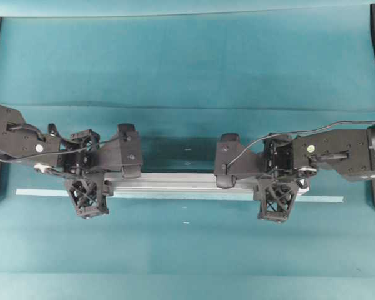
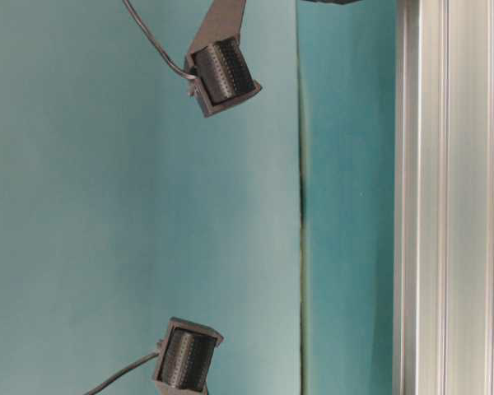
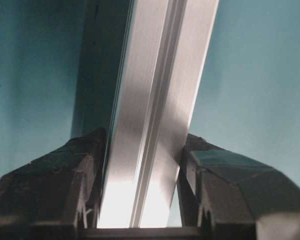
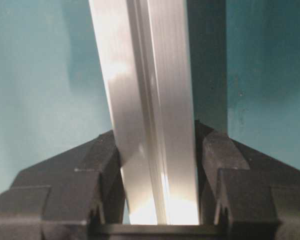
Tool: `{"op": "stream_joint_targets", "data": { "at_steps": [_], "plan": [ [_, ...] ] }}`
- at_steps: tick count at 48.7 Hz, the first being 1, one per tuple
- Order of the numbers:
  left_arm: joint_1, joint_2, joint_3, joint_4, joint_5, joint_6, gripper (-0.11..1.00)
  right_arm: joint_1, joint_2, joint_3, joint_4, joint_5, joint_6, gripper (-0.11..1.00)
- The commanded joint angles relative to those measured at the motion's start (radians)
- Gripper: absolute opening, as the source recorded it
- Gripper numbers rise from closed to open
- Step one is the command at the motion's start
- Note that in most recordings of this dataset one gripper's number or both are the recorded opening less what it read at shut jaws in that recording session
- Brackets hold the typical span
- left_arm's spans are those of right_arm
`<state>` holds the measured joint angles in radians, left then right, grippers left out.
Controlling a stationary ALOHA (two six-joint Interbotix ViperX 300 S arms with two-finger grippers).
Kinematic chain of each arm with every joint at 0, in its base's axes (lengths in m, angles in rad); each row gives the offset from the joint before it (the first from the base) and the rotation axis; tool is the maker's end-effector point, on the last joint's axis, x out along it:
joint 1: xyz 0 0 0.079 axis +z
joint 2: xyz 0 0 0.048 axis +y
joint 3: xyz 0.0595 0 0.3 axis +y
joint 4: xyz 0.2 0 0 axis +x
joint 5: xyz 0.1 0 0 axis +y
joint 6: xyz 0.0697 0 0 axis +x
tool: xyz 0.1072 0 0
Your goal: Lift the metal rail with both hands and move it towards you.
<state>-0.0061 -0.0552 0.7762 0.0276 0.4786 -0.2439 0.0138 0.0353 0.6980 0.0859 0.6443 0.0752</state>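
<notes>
Clamping both lattice-fingered black hands, left hand [image 1: 106,181] and right hand [image 1: 253,182], we grip the metal rail [image 1: 181,182]. Its brushed, grooved silver length runs left-right across the teal tabletop [image 1: 187,75].

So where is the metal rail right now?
Overhead, the metal rail spans mid-table, gripped between the left gripper and right gripper, just above the pale-green strip.

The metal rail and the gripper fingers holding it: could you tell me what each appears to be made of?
The metal rail looks like brushed aluminium: silver, with fine lengthwise grain, straight grooves and soft bright glare. The left gripper's fingers look like matte black plastic, possibly printed: dull, slightly grainy faces, with an open lattice pattern in the overhead view. The right gripper's fingers look the same.
</notes>
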Motion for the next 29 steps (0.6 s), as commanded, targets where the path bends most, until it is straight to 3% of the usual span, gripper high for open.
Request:
{"op": "stream_joint_targets", "data": {
  "at_steps": [1, 29],
  "plan": [
    [0.044, -0.003, -0.015, -0.005, -0.015, -0.046, 0.32, -0.002, 0.002, -0.015, 0.008, -0.035, 0.012, 0.36],
    [0.055, -0.008, -0.015, -0.005, -0.017, -0.038, 0.32, -0.012, 0.006, -0.021, 0.006, -0.066, 0.009, 0.36]
  ]
}}
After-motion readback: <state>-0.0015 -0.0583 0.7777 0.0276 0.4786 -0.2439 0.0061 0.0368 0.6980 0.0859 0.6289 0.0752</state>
